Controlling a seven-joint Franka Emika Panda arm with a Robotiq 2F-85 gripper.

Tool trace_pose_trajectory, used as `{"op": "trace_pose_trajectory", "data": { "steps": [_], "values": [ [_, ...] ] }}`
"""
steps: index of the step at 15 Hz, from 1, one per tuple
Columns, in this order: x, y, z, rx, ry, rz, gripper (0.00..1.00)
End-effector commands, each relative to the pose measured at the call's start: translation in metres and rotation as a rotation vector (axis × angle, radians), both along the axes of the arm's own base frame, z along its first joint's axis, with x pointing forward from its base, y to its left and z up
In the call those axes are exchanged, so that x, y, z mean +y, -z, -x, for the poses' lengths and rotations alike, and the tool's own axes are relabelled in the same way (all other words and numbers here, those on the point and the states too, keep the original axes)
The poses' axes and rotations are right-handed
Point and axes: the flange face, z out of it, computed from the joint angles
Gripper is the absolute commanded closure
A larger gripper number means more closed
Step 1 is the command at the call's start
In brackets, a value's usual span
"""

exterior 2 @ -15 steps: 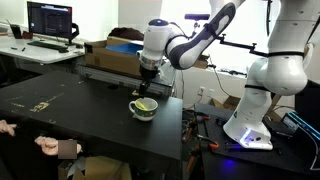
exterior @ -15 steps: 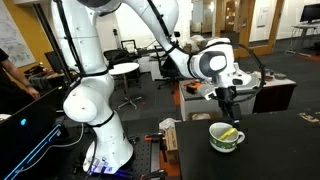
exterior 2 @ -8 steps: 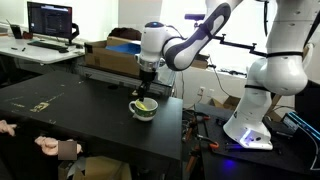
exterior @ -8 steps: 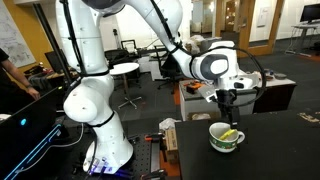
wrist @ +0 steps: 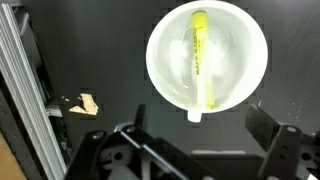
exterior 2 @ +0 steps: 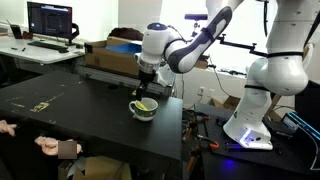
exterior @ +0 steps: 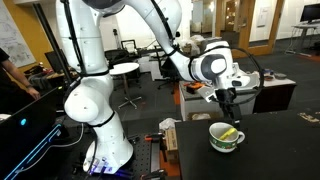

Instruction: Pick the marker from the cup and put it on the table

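While parked above the table point(exterior 2: 60, 110), no part of the pick judged done: descent, grasp, lift and set-down all left. Broad dark surface open away from the robot base; near edge close to cup point(exterior 2: 144, 108), so little room on that side. Cup upright, handle nub point(wrist: 194, 116) toward the wrist. Gripper point(wrist: 197, 140) directly over it, fingers spread apart, empty. Marker point(wrist: 200, 60) inside, lying across the bowl, ends near the rim. Tan scrap point(wrist: 86, 103) beside the railed edge; best avoided.
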Motion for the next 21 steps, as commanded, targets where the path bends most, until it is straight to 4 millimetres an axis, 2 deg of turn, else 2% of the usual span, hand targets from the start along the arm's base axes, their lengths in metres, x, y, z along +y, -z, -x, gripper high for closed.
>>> {"op": "trace_pose_trajectory", "data": {
  "steps": [1,11,18,19,20,21],
  "values": [
    [0.002,0.001,0.006,-0.075,0.007,0.017,0.0],
    [-0.009,0.014,0.025,-0.129,0.004,-0.043,0.0],
    [-0.017,0.018,0.029,-0.121,0.019,-0.056,0.0],
    [-0.019,0.018,0.028,-0.12,0.021,-0.056,0.07],
    [-0.019,0.019,0.027,-0.119,0.021,-0.056,0.24],
    [-0.019,0.019,0.027,-0.118,0.019,-0.059,0.33]
  ]
}}
